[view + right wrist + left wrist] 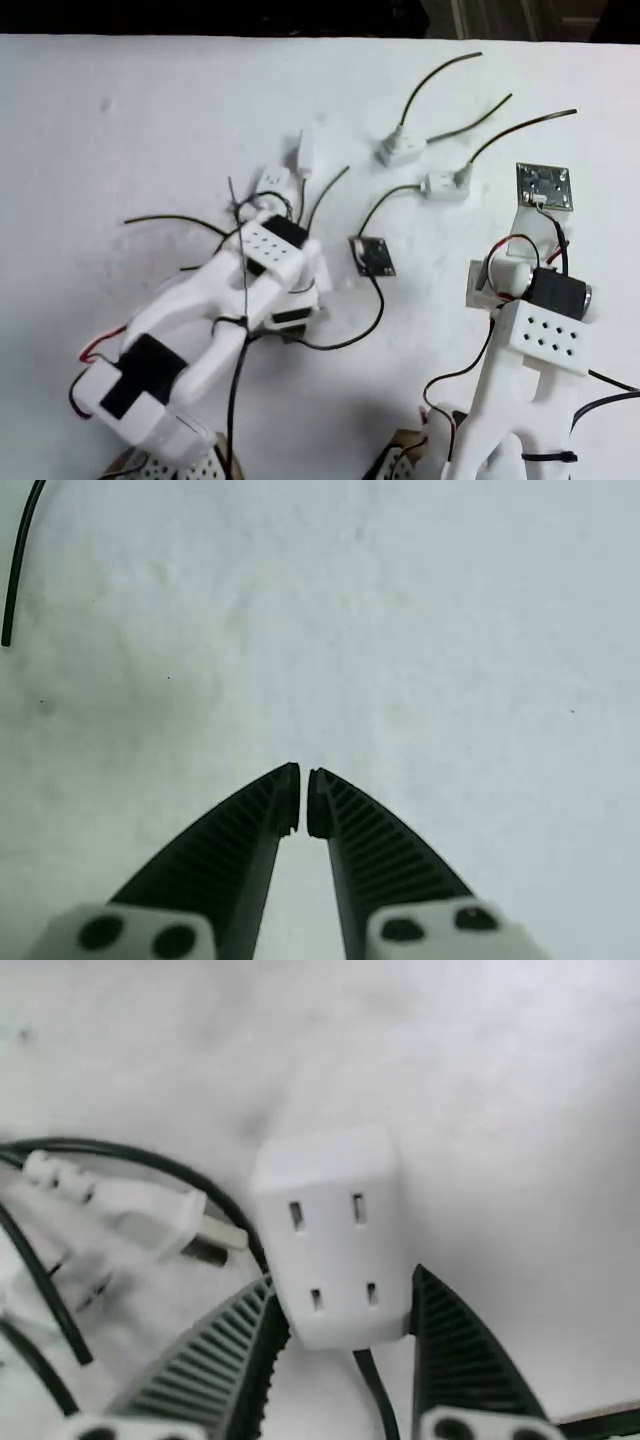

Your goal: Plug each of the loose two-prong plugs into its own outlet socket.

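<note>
Left wrist view: left end effector (342, 1280) clasps outlet block (325, 1225), plug (150, 1215) beside.

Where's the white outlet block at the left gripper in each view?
High view: outlet block left of centre, just ahead of the left arm.
Left wrist view: centre, held by the left gripper.
Right wrist view: right gripper shut over the table.
Shared landmark: white plug beside it.
</note>
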Tool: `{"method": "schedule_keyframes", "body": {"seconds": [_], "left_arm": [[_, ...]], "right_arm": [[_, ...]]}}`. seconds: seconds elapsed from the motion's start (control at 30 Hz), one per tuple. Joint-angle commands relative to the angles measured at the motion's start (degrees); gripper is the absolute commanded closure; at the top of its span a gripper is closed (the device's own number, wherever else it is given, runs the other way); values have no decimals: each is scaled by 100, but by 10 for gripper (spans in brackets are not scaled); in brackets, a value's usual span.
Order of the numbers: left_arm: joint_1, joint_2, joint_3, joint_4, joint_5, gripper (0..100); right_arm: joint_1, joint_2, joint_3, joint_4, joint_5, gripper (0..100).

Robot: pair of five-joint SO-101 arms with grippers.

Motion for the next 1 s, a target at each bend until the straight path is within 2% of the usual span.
{"method": "schedule_keyframes", "body": {"seconds": [0.0,0.2,0.47,0.6,0.8,0.97], "left_arm": [[-13,-752,-9,255,607,808],[13,-919,360,255,862,684],[-224,-1200,457,255,985,689],[-549,-2149,519,264,1222,767],[-1411,-4084,985,220,1222,987],[-2580,-5516,1890,-176,1415,976]], "right_arm": [[13,-163,-211,40,62,980],[13,-163,-211,40,53,980],[13,-163,-211,40,62,980],[13,-163,-211,48,62,980],[-312,-171,-229,48,18,980],[-1121,-163,-220,40,-9,978]]}}
